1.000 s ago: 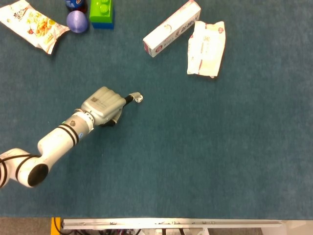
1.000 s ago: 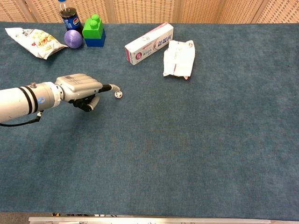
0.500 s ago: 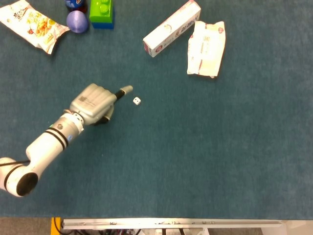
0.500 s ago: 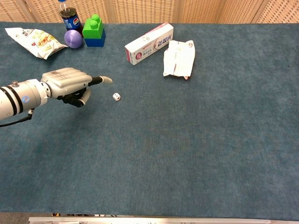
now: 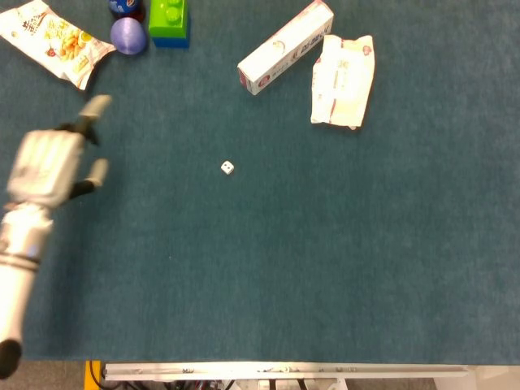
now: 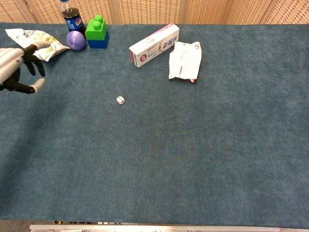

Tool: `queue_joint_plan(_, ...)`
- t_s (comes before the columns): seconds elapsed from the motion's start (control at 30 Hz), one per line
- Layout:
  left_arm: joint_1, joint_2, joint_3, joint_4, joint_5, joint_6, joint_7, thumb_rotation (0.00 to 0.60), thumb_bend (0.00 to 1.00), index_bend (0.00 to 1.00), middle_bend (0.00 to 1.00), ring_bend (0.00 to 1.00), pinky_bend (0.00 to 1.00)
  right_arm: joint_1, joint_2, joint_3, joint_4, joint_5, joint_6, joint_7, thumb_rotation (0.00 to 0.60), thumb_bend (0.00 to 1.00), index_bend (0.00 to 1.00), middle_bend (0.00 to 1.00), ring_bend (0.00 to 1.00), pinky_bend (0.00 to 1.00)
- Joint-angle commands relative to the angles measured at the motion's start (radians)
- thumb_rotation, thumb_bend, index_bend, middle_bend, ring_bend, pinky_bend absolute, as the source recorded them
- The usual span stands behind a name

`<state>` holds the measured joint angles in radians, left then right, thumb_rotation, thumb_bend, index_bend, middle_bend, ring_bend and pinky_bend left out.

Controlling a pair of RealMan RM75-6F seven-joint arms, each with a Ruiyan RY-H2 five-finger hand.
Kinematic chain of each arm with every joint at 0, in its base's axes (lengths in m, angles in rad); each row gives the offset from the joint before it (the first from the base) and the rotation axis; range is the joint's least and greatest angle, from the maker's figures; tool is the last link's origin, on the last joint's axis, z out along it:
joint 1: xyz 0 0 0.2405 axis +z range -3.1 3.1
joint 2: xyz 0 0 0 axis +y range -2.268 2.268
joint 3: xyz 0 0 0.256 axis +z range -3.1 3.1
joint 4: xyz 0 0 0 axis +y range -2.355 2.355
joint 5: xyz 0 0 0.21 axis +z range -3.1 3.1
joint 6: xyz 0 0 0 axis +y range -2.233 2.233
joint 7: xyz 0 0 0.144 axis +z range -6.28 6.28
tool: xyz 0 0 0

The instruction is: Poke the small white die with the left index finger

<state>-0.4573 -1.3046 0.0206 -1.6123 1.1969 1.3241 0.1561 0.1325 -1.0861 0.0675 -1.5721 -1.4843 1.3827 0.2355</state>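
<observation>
The small white die (image 5: pixel 227 167) (image 6: pixel 120 100) lies alone on the blue cloth, left of the table's middle, with nothing touching it. My left hand (image 5: pixel 47 166) (image 6: pixel 15 67) is far off to its left near the table's left edge, blurred by motion. Its fingers (image 5: pixel 97 106) are spread apart and hold nothing. My right hand shows in neither view.
At the back left lie a snack bag (image 5: pixel 54 39) (image 6: pixel 35 42), a purple ball (image 5: pixel 128 36) (image 6: pixel 76 40), a green and blue block (image 5: pixel 169 22) (image 6: pixel 97 32) and a cola bottle (image 6: pixel 71 18). A toothpaste box (image 5: pixel 285 47) (image 6: pixel 154 44) and a white packet (image 5: pixel 344 80) (image 6: pixel 185 60) lie at the back middle.
My left hand has pulled away from the die, far to the left, and its fingers have spread. The die was nudged slightly a second ago and now lies still.
</observation>
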Motion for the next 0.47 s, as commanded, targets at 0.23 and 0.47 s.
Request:
queue_joint_plan(0.23,0.208,0.047,0.011,-0.03,0.036,0.219,-0.092,0.582,0.38,0.0,0.32,0.3,0.43,0.008,-0.003,-0.007,-0.001,-0.022,-0.001,0.005,0.6,0.33,0.26,0.36,0.3,0.33)
queue_joint_plan(0.47,0.286,0.073,0.016,-0.064,0.071,0.278,-0.101,0.6,0.38,0.0,0.32,0.3,0.42,0.01,-0.006,-0.014,-0.001,-0.04,0.004,0.009,0.6,0.33,0.26,0.36,0.3,0.33)
